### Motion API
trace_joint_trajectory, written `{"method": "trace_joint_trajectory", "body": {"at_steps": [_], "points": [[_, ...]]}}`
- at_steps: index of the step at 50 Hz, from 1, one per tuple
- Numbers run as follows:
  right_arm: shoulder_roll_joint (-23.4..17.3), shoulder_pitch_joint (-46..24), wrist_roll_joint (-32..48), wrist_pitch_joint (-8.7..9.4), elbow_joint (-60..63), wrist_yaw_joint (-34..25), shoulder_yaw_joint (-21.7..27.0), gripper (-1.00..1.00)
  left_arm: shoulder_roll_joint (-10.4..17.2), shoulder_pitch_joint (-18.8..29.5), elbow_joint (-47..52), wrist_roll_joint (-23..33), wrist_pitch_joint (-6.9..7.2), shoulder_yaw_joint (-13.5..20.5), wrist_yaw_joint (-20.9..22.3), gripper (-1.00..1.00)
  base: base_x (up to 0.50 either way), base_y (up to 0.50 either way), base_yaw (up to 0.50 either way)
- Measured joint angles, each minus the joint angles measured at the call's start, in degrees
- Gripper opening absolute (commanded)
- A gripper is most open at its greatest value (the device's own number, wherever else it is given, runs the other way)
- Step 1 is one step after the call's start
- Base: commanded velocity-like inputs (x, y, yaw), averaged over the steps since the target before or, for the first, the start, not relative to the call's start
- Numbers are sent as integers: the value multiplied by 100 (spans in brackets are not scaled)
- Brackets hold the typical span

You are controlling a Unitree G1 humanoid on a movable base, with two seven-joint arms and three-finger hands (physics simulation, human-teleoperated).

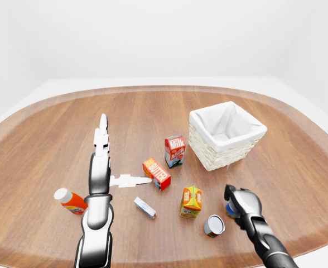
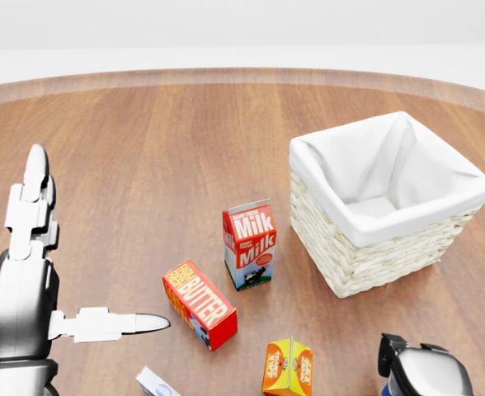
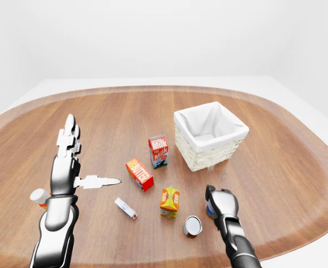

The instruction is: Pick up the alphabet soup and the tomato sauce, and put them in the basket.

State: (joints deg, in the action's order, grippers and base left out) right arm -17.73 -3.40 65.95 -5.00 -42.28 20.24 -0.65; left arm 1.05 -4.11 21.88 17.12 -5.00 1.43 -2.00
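I am looking at a white room with a broad oval wooden table (image 1: 52,128). The thing that matters is the upright blue can (image 1: 229,209) near the table's lower right edge in the left-eye view. My right hand (image 1: 239,199) covers most of it, so I cannot read its label or say which of the two cans it is. The fingers curl down over it; I judge them closing on it, but the pictures do not show whether they grip.

A second can (image 1: 214,225) stands upright just left of that hand, its round end facing up toward the camera, so its long axis is vertical.

The basket (image 1: 226,135) stands above the right hand in this view, well apart, with its opening up and bare white lining. So the carry runs straight up the view from the right hand, and that arm is clearly the nearer one.

My left hand (image 1: 109,167) stands wide open, holding nothing, far left of both cans.
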Motion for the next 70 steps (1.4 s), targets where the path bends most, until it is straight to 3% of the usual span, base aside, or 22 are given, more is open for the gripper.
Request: {"method": "trace_joint_trajectory", "body": {"at_steps": [19,70], "points": [[28,172,-50,0,439,-193,89,-100,-1,-3,17,1,0,-2,4,100,0,0,0],[516,741,-879,0,3222,-601,912,-100,-1,-4,19,1,0,-2,5,100,0,0,0]]}}
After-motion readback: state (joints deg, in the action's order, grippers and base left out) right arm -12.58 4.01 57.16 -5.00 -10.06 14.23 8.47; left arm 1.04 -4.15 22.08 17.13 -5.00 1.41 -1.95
